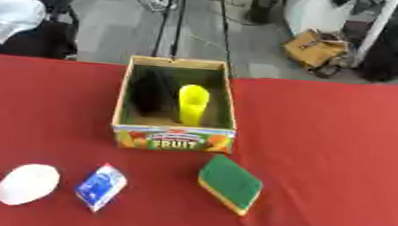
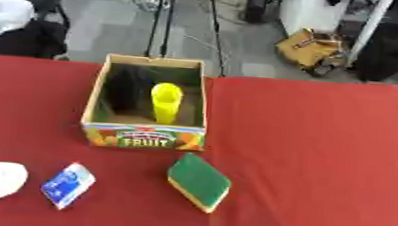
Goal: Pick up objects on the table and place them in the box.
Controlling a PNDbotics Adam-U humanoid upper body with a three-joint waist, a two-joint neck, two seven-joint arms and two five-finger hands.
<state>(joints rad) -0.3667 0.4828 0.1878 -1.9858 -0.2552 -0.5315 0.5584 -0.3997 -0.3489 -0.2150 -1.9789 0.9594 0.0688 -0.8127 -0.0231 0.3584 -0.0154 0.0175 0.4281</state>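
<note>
An open cardboard box (image 1: 173,138) with "FRUIT" printed on its front stands in the middle of the red table. Inside it a yellow cup (image 1: 192,103) stands upright, and a black object (image 1: 149,92) leans against the left wall. In front of the box lies a green sponge with a yellow underside (image 1: 230,183). To the left lie a small blue and white packet (image 1: 101,186) and a white oval object (image 1: 27,183). Neither hand shows in either view.
The red cloth (image 1: 332,144) covers the whole table, with bare stretches to the right and left of the box. Beyond the far edge are a grey floor, cables, a brown bag (image 1: 315,49) and a seated person at the upper left.
</note>
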